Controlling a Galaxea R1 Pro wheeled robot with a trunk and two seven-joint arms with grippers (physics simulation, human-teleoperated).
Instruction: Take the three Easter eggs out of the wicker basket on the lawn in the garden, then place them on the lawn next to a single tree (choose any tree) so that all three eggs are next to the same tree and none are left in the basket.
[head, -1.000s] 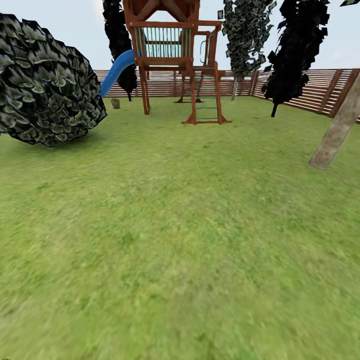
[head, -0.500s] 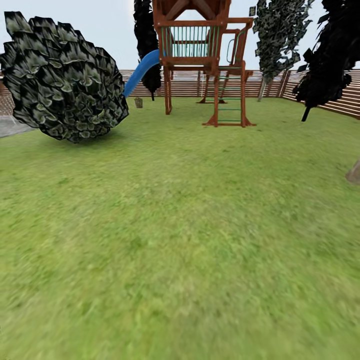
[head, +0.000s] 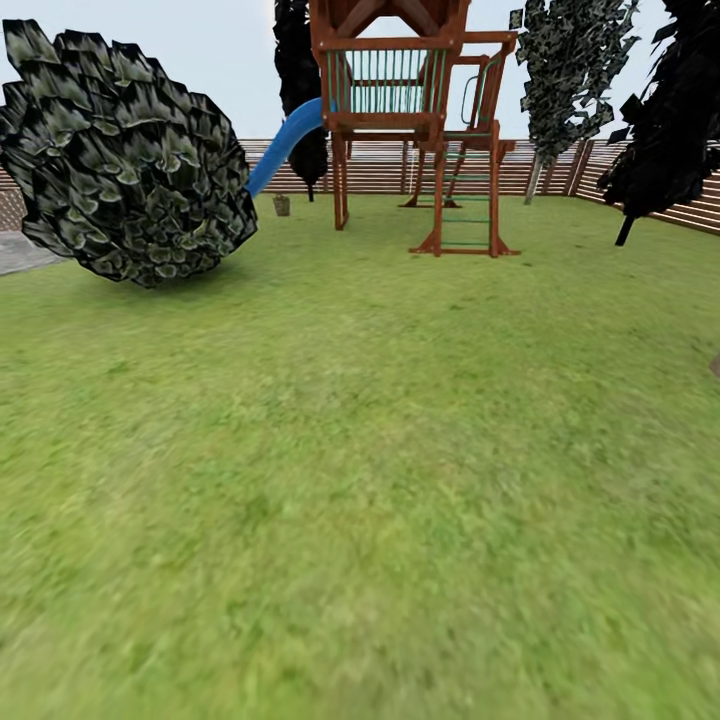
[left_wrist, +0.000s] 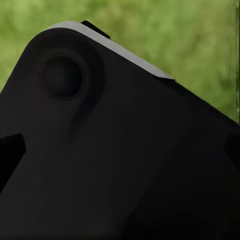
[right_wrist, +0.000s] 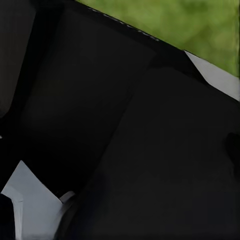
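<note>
Here, the lawn (head: 360, 450) fills the foreground of the head view and runs back to the fence (head: 380, 165). A small brownish object (head: 282, 205) stands on the grass near the foot of the slide (head: 285, 145); whether it is the basket cannot be told at this size. The tree (head: 575, 70), with a pale trunk and speckled foliage, stands by the fence right of the play tower (head: 400, 100). A black-leaved tree (head: 670, 110) stands further right. A large dark bush (head: 125, 160) sits at left, beside a grey patch (head: 20, 250). Both wrist views show dark robot housing against grass (left_wrist: 175, 35); the state of the fingers cannot be told.
</note>
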